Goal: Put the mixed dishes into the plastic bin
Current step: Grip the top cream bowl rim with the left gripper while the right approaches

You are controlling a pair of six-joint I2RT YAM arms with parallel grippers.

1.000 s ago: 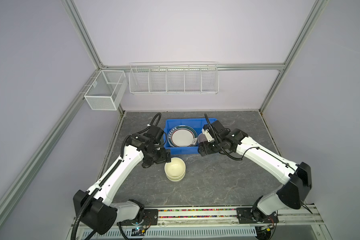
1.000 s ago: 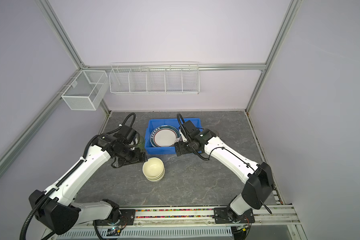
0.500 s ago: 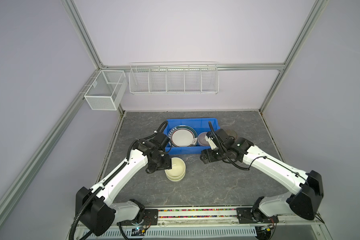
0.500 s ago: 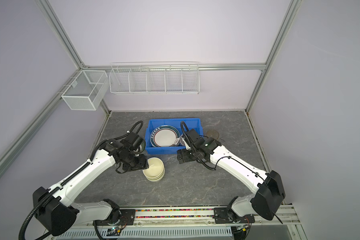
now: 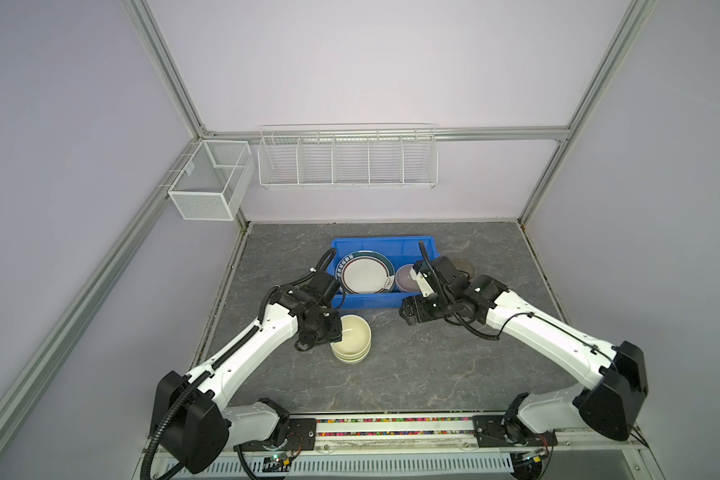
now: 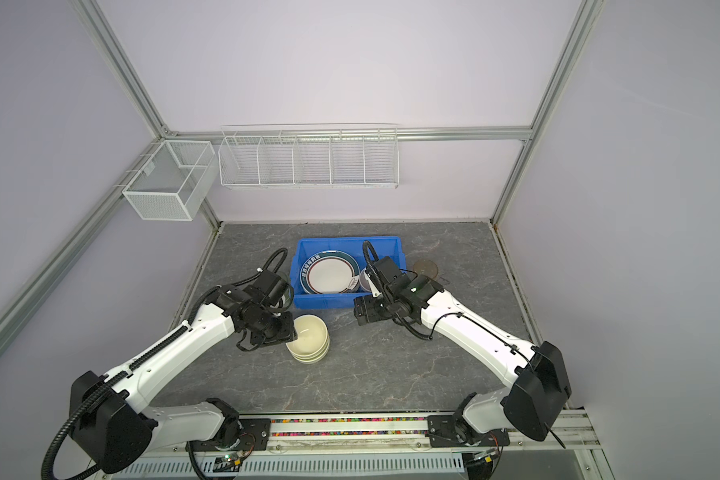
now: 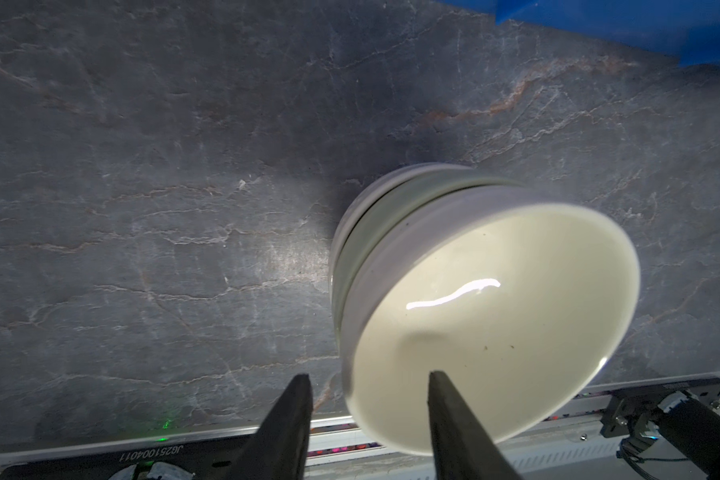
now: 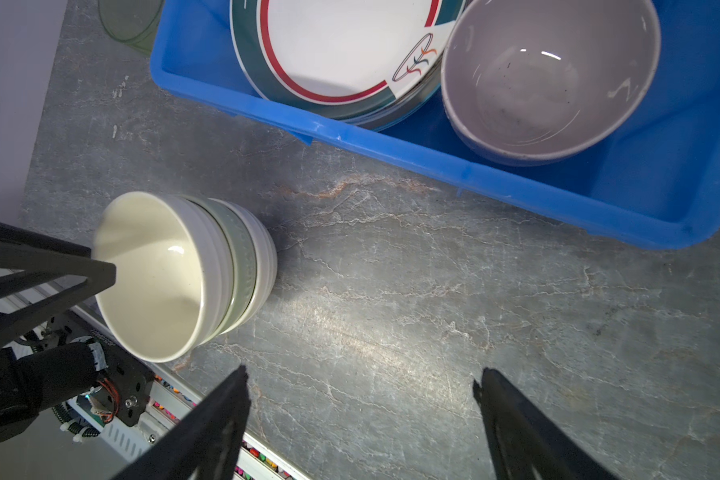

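Left gripper (image 7: pixel 367 376) straddles the top bowl (image 7: pixel 495 299) rim; bin (image 5: pixel 366 301) lies just beyond.
Your jaws are half apart, one finger inside the bowl and one outside, nothing clamped yet. The stack (image 5: pixel 350 353) sits on the table (image 5: pixel 412 365) near the bin's front wall. Left arm is nearer, wrist pitched down. Right gripper (image 8: pixel 361 370) is wide open and empty.

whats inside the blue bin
In the blue rectangular plastic bin: a round white plate with teal-red rim and a small lilac bowl beside it. More plate rims show underneath; their faces are covered.
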